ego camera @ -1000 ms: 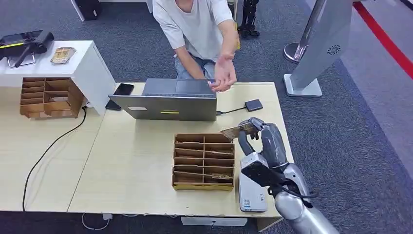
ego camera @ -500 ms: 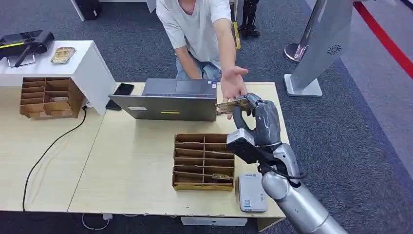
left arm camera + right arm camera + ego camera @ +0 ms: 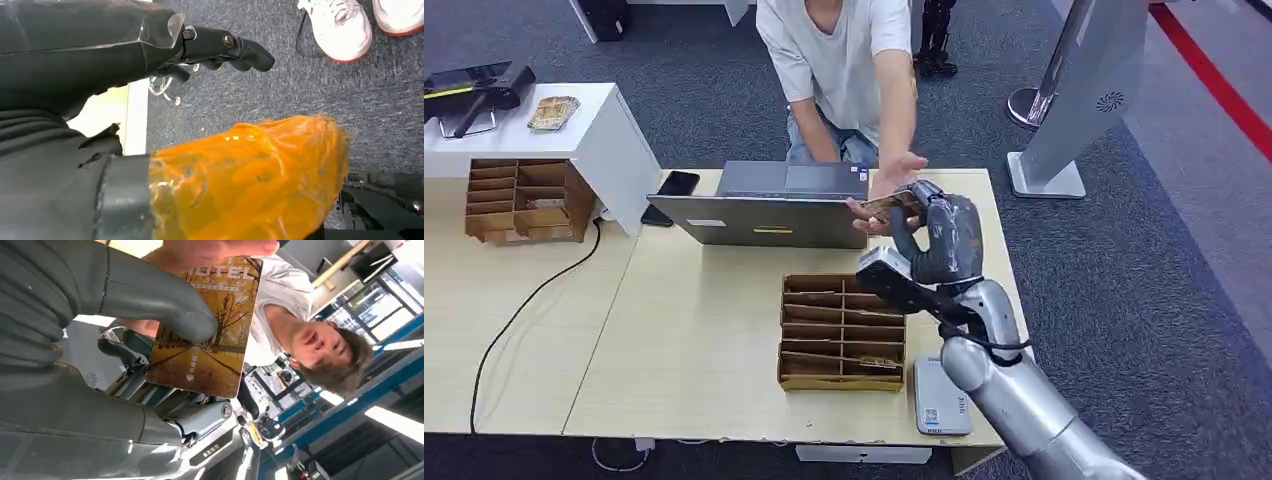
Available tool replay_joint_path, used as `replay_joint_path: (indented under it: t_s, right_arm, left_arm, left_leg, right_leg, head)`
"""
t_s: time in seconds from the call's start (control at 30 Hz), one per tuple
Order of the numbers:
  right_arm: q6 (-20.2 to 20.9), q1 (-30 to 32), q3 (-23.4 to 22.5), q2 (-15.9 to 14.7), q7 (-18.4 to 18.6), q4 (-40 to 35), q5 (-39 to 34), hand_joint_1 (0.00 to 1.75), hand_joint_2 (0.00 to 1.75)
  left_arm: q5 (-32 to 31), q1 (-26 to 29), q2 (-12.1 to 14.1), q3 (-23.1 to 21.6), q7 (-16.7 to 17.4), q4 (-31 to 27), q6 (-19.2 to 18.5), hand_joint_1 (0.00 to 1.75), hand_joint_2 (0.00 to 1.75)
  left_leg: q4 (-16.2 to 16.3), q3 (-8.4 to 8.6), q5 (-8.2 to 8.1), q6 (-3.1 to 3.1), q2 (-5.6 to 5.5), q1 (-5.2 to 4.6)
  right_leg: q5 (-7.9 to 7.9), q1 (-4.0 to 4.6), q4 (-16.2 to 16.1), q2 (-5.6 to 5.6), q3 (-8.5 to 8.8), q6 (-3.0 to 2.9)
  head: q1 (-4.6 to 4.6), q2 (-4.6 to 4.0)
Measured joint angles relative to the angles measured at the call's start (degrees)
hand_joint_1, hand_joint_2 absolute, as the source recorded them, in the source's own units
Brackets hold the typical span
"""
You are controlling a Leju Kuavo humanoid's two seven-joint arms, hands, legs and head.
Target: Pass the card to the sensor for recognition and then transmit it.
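Note:
My right hand (image 3: 934,235) is raised above the far right part of the table (image 3: 694,330) and pinches a brown hotel card (image 3: 886,205) with an autumn-tree picture. In the right wrist view my thumb (image 3: 150,295) presses on the card (image 3: 210,330). A person's hand (image 3: 889,180) reaches over the laptop and touches the card's far end, its fingers (image 3: 220,247) lying along that edge. The white card sensor (image 3: 941,397) lies at the table's front edge, below my forearm. My left hand (image 3: 220,45) hangs over the carpet, fingers loosely extended and holding nothing.
A wooden card organizer (image 3: 842,330) stands mid-table, a grey laptop (image 3: 769,205) behind it, a phone (image 3: 676,183) to its left. A second organizer (image 3: 519,200) and a white stand (image 3: 604,130) are at far left. A grey kiosk base (image 3: 1046,175) stands right of the table.
My right hand has lifted the card up and away from the front edge toward the person. The person's hand has come to meet the card and now touches it.

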Motion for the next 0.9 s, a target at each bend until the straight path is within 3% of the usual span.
replay_joint_path:
  t_s: [0.17,0.2,0.23,0.27,0.43,0.47,0.83,0.87,0.9]
  right_arm:
    - [0.79,-1.01,0.24,1.22,0.85,3.85,1.29,1.75,1.75]
    - [0.81,-1.05,0.28,1.35,0.85,4.37,1.51,1.38,1.75]
    - [0.81,-1.08,0.35,1.46,0.85,4.79,1.62,0.23,1.75]
    - [0.81,-1.16,0.39,1.59,0.85,5.18,1.64,0.00,1.75]
    - [1.20,-1.33,0.46,1.86,1.18,6.88,1.84,0.00,1.75]
    - [1.16,-1.30,0.46,1.88,1.20,7.15,1.79,0.00,0.00]
    - [1.05,1.15,0.46,2.23,-1.42,7.52,-0.44,0.00,0.00]
    - [1.03,1.41,0.46,2.23,-1.64,7.43,-0.61,0.00,1.75]
    - [0.96,1.64,0.44,2.25,-1.82,7.34,-0.70,0.00,1.75]
  left_arm:
    - [-0.04,0.00,0.17,0.00,0.00,0.00,-0.17,0.00,0.00]
    - [-0.04,0.00,0.17,0.00,0.00,0.00,-0.17,0.00,0.00]
    - [-0.04,0.01,0.17,0.00,0.00,0.00,-0.17,0.00,0.00]
    - [-0.04,0.01,0.17,0.00,0.00,0.00,-0.17,0.00,0.00]
    - [0.13,0.01,0.22,-0.02,-0.02,0.00,-0.17,0.00,0.00]
    - [0.18,0.01,0.22,-0.02,-0.02,0.00,-0.17,0.00,0.00]
    - [0.85,0.01,0.20,-0.02,-0.04,0.00,0.00,0.00,0.00]
    - [0.92,0.01,0.20,-0.02,-0.04,0.00,0.02,0.00,0.00]
    - [1.03,0.01,0.20,-0.02,-0.04,0.00,0.02,0.00,0.00]
  left_leg:
    - [0.00,0.00,0.00,0.00,0.00,0.00]
    - [0.00,0.00,0.00,0.00,-0.01,0.00]
    - [0.00,0.00,0.00,0.00,-0.01,0.00]
    - [0.00,0.00,0.00,0.00,0.00,0.00]
    - [0.00,0.00,0.00,0.00,-0.01,0.00]
    - [0.00,0.00,0.00,0.00,0.00,0.00]
    - [0.00,0.00,0.00,0.00,0.00,0.00]
    - [0.00,0.00,0.00,0.00,0.00,0.00]
    - [0.00,0.00,0.00,0.00,0.00,0.00]
  right_leg:
    - [0.00,0.00,0.00,0.00,0.00,0.00]
    - [0.00,0.00,0.00,0.00,0.00,0.00]
    - [0.00,0.00,0.00,0.00,0.00,0.00]
    - [0.00,0.00,0.00,0.00,0.00,0.00]
    - [0.00,0.00,0.00,0.00,-0.01,0.00]
    - [0.00,0.00,0.00,0.00,-0.01,0.00]
    - [0.00,0.00,0.00,0.00,-0.03,0.00]
    - [0.00,0.00,0.00,0.00,-0.03,0.00]
    - [0.00,0.00,0.00,0.00,-0.03,0.00]
  head:
    - [-0.02,0.00]
    - [0.00,0.00]
    - [0.00,0.00]
    - [0.00,0.00]
    - [0.00,0.00]
    - [0.00,0.00]
    - [-0.02,0.00]
    - [0.00,0.00]
    - [0.00,0.00]
